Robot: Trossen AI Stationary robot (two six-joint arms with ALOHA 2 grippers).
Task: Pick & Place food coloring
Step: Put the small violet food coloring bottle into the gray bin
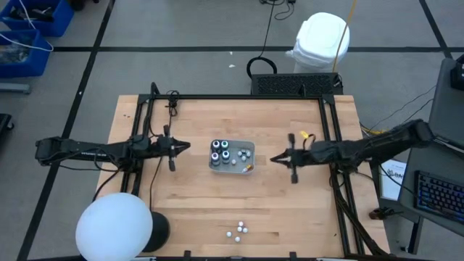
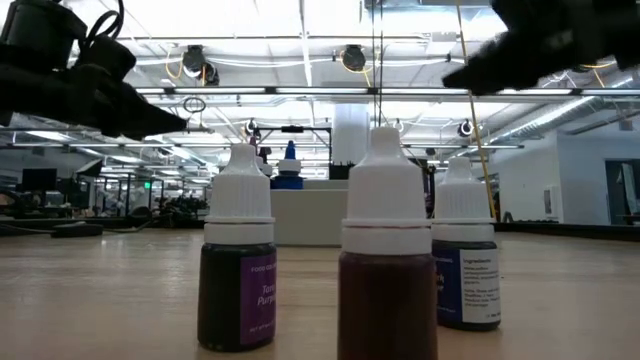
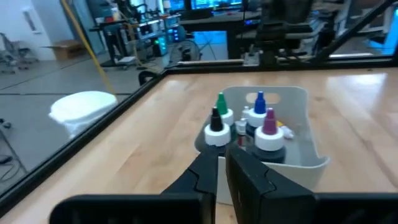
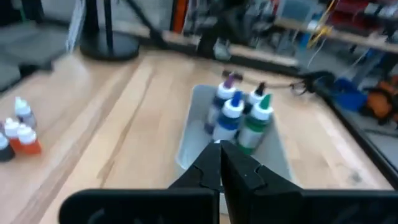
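A grey tray (image 1: 249,145) sits mid-table and holds several food coloring bottles (image 1: 221,152) standing upright, with black (image 3: 216,121), green (image 3: 221,104), blue (image 3: 259,101) and purple (image 3: 269,121) caps. Five more small white-capped bottles (image 1: 237,230) stand on the wood near the front edge, three of them close up in the low view (image 2: 238,260). My left gripper (image 1: 187,147) hovers left of the tray, pointing at it, its fingers (image 3: 199,177) a narrow gap apart with nothing between. My right gripper (image 1: 274,159) hovers right of the tray, shut and empty (image 4: 220,151).
A black rail frame (image 1: 239,96) borders the table's far, left and right sides. A large white globe (image 1: 114,226) stands at the front left corner. A small yellow item (image 1: 303,135) lies in the tray. Bare wood stretches between the tray and the front bottles.
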